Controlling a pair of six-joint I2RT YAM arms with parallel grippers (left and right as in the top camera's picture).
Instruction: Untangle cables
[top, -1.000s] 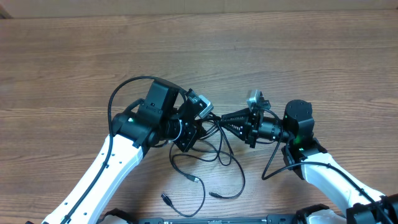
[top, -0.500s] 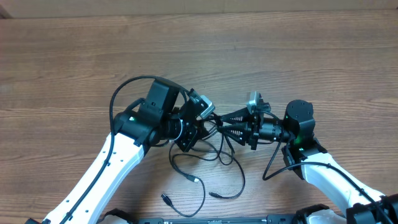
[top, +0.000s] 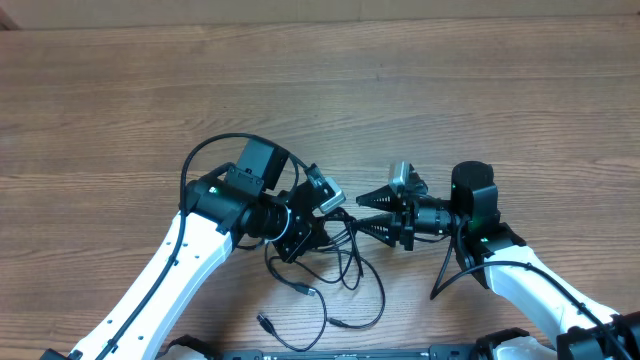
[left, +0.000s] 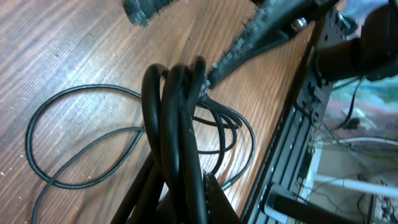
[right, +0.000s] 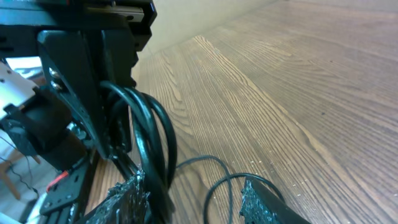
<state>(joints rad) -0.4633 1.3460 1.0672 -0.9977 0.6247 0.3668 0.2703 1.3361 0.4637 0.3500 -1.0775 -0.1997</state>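
Wood-grain bench (top: 450, 90): left hand (top: 325, 218) clenched on bunched cables (top: 352, 268), right hand (top: 363, 212) spread beside them; best pinch one strand, draw outward slowly.

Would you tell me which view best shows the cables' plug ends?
The overhead view: three plug ends lie apart in plain sight, lower centre. Both wrist views show only loops of the cables, no plugs.

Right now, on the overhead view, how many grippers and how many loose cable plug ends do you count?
Black two-finger grippers: 2 (left gripper, right gripper)
Small plug ends of the thin black cables, lying loose: 3
Total: 5
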